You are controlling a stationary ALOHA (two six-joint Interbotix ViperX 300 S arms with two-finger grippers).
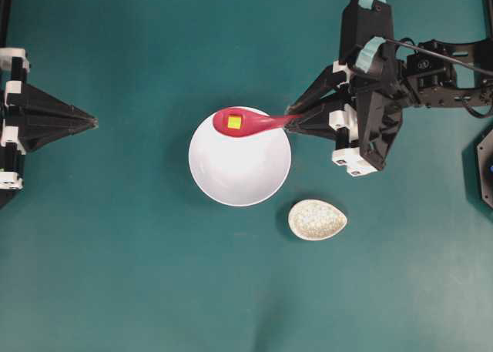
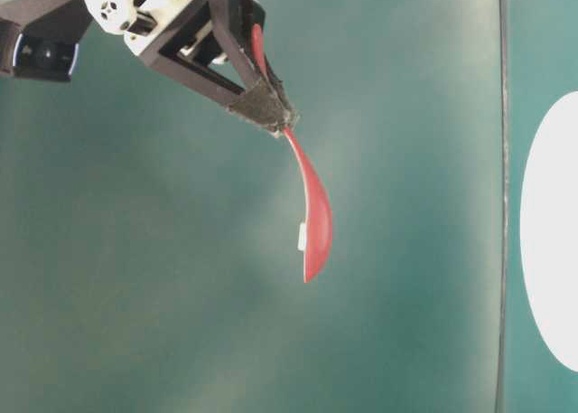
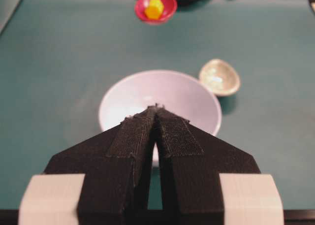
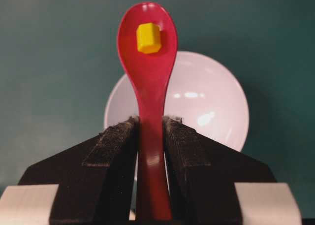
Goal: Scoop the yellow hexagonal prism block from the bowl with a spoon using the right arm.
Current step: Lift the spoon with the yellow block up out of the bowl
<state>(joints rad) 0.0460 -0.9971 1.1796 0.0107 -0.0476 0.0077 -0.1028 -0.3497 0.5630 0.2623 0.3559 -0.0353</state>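
- Overhead view: white bowl sits mid-frame on the teal table, empty inside as far as visible.
- Right hand comes in from the upper right, clamped on the handle of the pink-red spoon; spoon points left, scoop over the bowl's upper rim.
- Yellow hexagonal prism block lies in the scoop, not in the bowl.
- Right wrist view: both padded fingers press the spoon handle from either side, handle upright between them; block sits near the far end of the scoop, bowl below and behind it.
- Table-level view: spoon hangs in the air out of the right hand, held clear above the surface; a small pale bit shows at the scoop's edge, too small to tell for sure that it is the block. White curve at the right edge is probably the bowl.
- Left hand at the left edge of the overhead view, well apart from the bowl, fingers brought to a point, closed with nothing in it.
- Left wrist view: left fingertips meet at the tip, narrow slit lower down; bowl just beyond them, spoon with block raised at top centre.
- Small speckled cream egg-shaped dish sits lower right of the bowl, near it, not touching.
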